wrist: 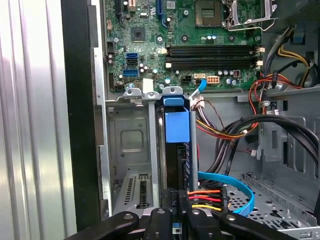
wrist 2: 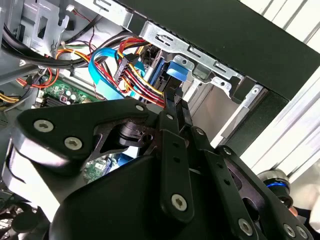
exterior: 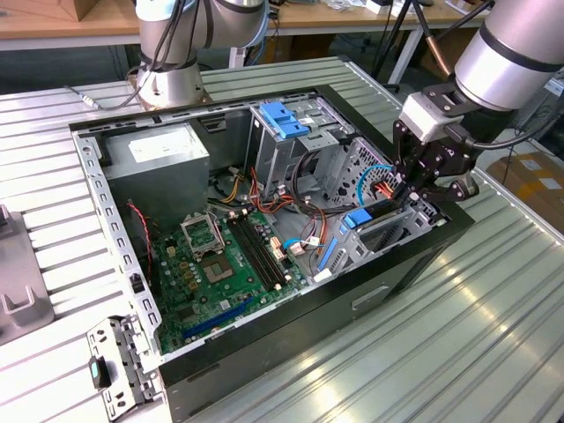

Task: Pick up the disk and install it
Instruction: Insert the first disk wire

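The disk (exterior: 377, 214), grey metal in a light-blue carrier, stands on edge in the drive bay at the case's corner on the exterior view's right. Both wrist views look along it, with the carrier's blue end (wrist: 177, 125) toward the motherboard and its other end (wrist 2: 176, 70) near the bay's metal rail. My gripper (exterior: 407, 196) is right at the disk's near end. Its two black fingers (wrist 2: 176, 107) lie close together with a narrow gap, tips against the carrier. In the first wrist view the gripper (wrist: 180, 197) sits over the disk's edge, beside the red and yellow power wires.
The open black computer case (exterior: 414, 264) lies on a ribbed metal table. Inside are the green motherboard (exterior: 220, 264), a grey power supply (exterior: 159, 154), a drive cage with a bright-blue latch (exterior: 284, 119) and a looped light-blue cable (wrist: 235, 187). An arm's base (exterior: 172, 84) stands behind the case.
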